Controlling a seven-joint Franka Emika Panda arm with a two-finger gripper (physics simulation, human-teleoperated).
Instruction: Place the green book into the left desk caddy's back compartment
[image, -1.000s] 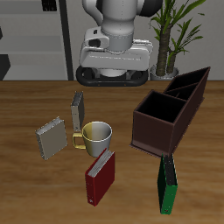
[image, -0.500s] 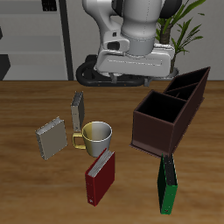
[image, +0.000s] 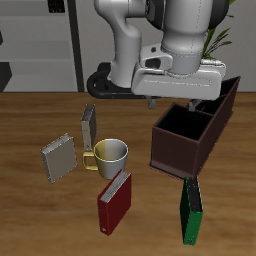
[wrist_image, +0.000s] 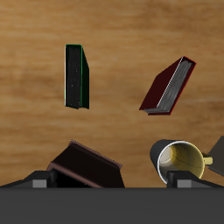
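So we're looking at the gripper (image: 172, 101) hanging up in the air above the left desk caddy (image: 182, 147), not touching a thing. We're seeing its fingers spread apart with nothing between them. The green book (image: 190, 211) is standing upright on the table near the front edge, just in front of the caddy's near end and apart from it. We're also spotting it in the wrist view (wrist_image: 77, 76), along with the dark red book (wrist_image: 169, 86), the mug (wrist_image: 181, 160) and a corner of the caddy (wrist_image: 87, 165). The back compartment (image: 215, 100) is sitting at the caddy's far end, partly hidden behind the gripper, so we can't tell what's in it.
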